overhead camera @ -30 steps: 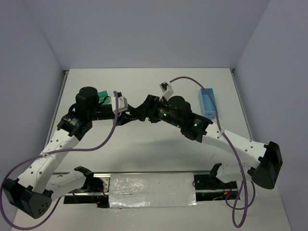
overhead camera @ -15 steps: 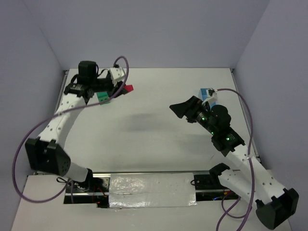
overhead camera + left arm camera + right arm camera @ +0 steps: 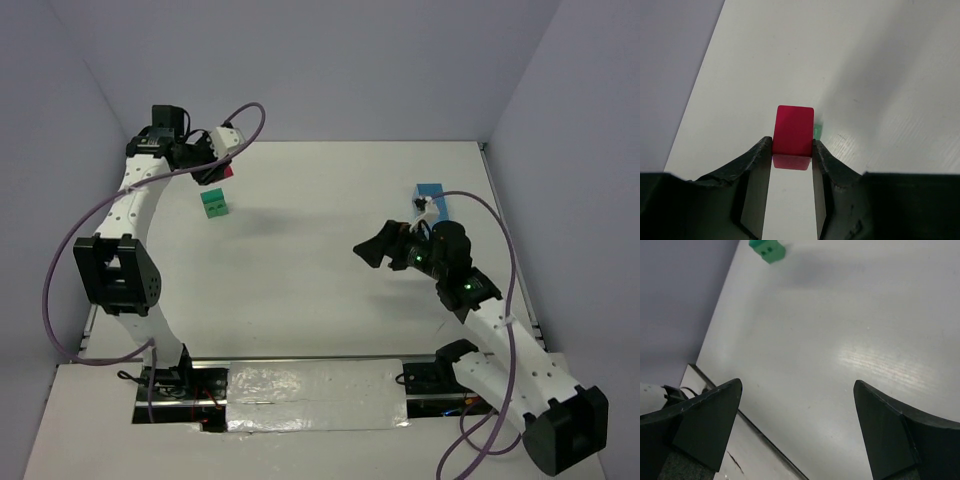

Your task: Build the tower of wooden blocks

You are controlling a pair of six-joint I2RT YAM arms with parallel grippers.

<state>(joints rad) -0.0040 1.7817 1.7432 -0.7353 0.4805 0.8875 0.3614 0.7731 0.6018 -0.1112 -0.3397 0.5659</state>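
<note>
Left gripper [image 3: 214, 171]: at the far left, just beyond the green wooden blocks [image 3: 213, 203] toward the back wall, and above them.
Left grip: clenched on the small red wooden block [image 3: 794, 131], one finger pressed flat to each side of it.
Red block: held off the white table [image 3: 300, 280]. In the left wrist view it sticks out past the fingertips, and a sliver of the green blocks peeps out at its right edge.
Green blocks: standing on the table, apart from both grippers. Two dark marks show on one side. How many pieces there are cannot be told.
Right gripper [image 3: 371, 250]: well to the right of the green blocks and nearer the arm bases, pointing toward them.
Right grip: released, fingers spread wide with only bare table between them. The green blocks sit far off at the top of its wrist view.
Light-blue oblong tray [image 3: 431, 193]: far right of the green blocks, just behind the right arm.
</note>
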